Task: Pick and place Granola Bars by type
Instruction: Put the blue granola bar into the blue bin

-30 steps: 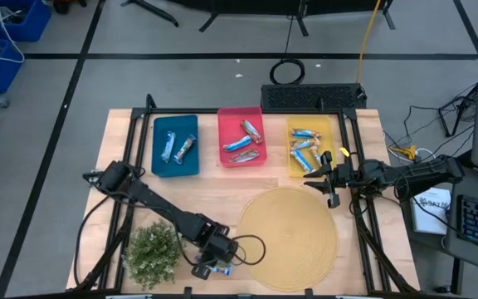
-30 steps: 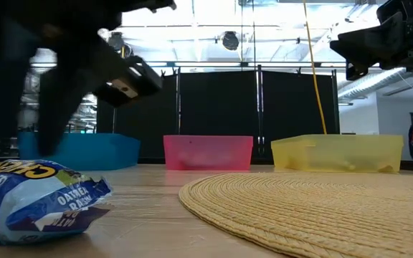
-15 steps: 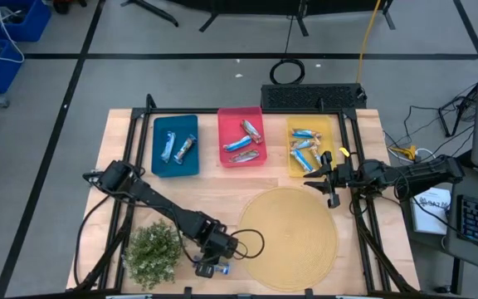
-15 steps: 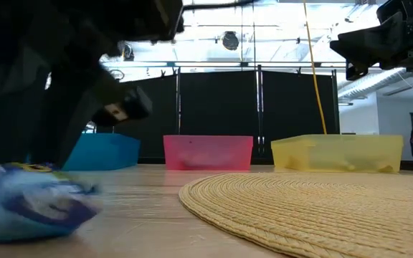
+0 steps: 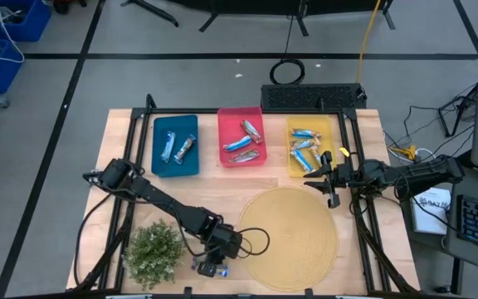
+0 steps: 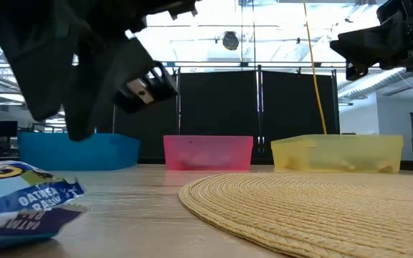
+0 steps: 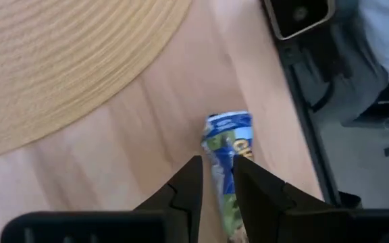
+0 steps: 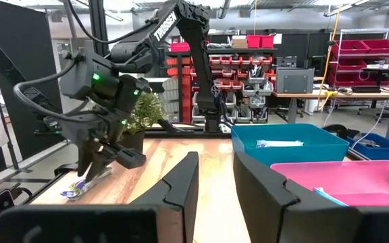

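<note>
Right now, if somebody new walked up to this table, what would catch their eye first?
Probably the three bright bins along the far edge, blue, pink and yellow, each holding wrapped granola bars. Next, the left gripper down at the near edge, its fingers hovering above a lone blue bar between the leafy plant and the round woven mat.
</note>
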Robot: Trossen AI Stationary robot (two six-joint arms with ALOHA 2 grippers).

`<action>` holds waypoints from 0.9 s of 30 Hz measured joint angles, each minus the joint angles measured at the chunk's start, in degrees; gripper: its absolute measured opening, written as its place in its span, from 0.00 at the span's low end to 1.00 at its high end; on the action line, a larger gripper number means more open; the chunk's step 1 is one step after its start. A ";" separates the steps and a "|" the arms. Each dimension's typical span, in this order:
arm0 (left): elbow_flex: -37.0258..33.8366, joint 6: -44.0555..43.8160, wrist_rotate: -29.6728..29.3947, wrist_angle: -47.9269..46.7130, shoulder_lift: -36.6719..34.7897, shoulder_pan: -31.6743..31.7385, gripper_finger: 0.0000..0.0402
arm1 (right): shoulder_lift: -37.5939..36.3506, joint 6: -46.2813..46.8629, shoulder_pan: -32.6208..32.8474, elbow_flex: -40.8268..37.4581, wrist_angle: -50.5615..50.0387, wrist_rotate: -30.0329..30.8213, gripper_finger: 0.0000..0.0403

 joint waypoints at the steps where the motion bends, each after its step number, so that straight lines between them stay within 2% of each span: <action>1: 0.08 0.22 0.04 0.47 0.00 -0.11 0.22 | 0.00 0.00 0.00 -0.02 -0.01 0.00 0.21; 6: 0.10 -2.32 -0.80 3.57 0.00 0.17 0.22 | 0.00 0.00 0.01 -0.01 -0.01 0.01 0.21; 10: 0.14 -2.47 2.28 4.74 0.00 0.19 0.23 | 0.00 0.00 0.02 -0.02 -0.01 -0.01 0.22; 13: 0.17 -2.93 2.78 2.10 0.00 0.04 0.31 | 0.00 0.00 0.01 -0.01 -0.01 0.01 0.21; 20: 0.17 -2.68 1.93 -2.84 0.00 -0.39 0.55 | 0.00 0.00 0.00 0.00 -0.01 -0.01 0.21; 23: 0.17 -2.90 1.66 -3.25 0.00 -0.75 0.61 | 0.00 0.00 0.01 -0.01 0.00 0.00 0.22; 27: 0.17 -2.90 0.72 -3.66 0.00 -1.53 0.62 | 0.00 0.00 0.02 0.00 -0.01 -0.01 0.21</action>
